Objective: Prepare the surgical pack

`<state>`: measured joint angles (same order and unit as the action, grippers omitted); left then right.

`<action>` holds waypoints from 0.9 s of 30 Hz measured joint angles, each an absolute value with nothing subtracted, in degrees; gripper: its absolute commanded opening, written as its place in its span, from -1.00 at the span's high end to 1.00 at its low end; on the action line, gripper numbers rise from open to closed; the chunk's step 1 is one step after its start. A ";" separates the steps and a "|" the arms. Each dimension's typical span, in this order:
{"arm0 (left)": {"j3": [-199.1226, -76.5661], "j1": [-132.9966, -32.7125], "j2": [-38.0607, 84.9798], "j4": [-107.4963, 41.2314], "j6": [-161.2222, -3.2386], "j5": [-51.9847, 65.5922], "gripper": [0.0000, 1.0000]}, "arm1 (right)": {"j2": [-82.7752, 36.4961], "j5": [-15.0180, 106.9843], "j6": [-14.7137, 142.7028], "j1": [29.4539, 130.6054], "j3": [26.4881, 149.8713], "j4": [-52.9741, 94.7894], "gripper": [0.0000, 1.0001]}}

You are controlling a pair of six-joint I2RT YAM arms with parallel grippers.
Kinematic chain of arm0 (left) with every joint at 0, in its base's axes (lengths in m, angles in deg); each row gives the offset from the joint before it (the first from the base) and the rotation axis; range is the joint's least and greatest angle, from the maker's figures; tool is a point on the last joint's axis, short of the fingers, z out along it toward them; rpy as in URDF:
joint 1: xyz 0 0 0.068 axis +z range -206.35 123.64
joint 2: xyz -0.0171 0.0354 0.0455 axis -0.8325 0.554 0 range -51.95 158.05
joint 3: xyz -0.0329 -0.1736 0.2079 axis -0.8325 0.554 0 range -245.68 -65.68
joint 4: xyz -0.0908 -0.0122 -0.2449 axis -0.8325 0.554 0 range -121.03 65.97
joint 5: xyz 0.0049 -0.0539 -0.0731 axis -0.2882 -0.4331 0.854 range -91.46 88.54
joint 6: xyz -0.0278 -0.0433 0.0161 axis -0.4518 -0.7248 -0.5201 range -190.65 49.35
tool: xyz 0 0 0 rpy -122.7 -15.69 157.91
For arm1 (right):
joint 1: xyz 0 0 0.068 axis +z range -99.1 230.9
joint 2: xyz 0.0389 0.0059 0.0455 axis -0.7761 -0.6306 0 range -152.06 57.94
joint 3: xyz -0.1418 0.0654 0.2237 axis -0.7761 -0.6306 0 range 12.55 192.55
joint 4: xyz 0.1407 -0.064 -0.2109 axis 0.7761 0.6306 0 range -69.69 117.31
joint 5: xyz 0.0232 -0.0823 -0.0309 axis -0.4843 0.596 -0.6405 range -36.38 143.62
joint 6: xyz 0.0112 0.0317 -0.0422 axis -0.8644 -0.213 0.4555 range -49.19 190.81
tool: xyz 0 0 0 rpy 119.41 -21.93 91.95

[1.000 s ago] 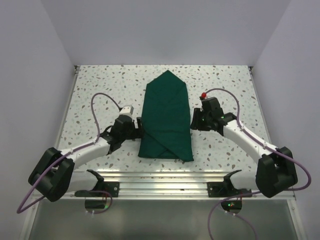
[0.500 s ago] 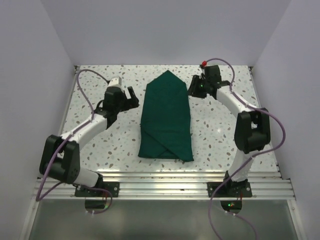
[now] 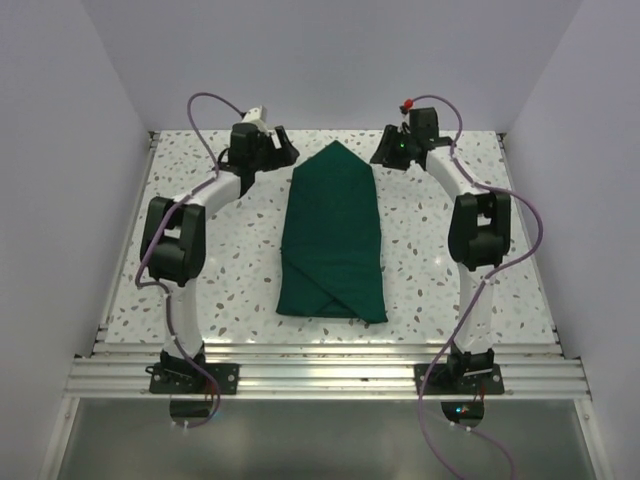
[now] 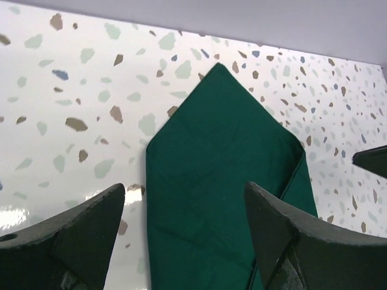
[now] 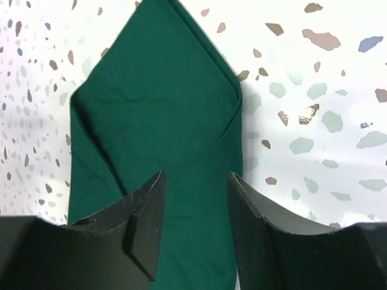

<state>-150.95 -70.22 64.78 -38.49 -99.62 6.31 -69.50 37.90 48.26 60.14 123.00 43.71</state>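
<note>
Neatly folded green surgical pack (image 3: 333, 240), pointed tip, left gripper (image 4: 184, 202) wide, right gripper (image 5: 195, 184) narrower, empty

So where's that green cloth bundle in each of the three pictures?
Top view: the green cloth bundle lies in the middle of the speckled table.
Left wrist view: it fills the lower centre, narrowing upward.
Right wrist view: it fills the left and centre, reaching the top edge.
Shared landmark: the bundle's pointed end, uppermost in all three.
</note>
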 measured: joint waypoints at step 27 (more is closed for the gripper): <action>-167.74 -68.72 82.29 -32.77 -98.51 13.90 0.02 | -87.96 29.94 36.61 57.14 135.48 42.35 0.20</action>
<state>-167.74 -68.72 82.29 -32.77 -98.51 13.90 -87.96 29.94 36.61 57.14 135.48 42.35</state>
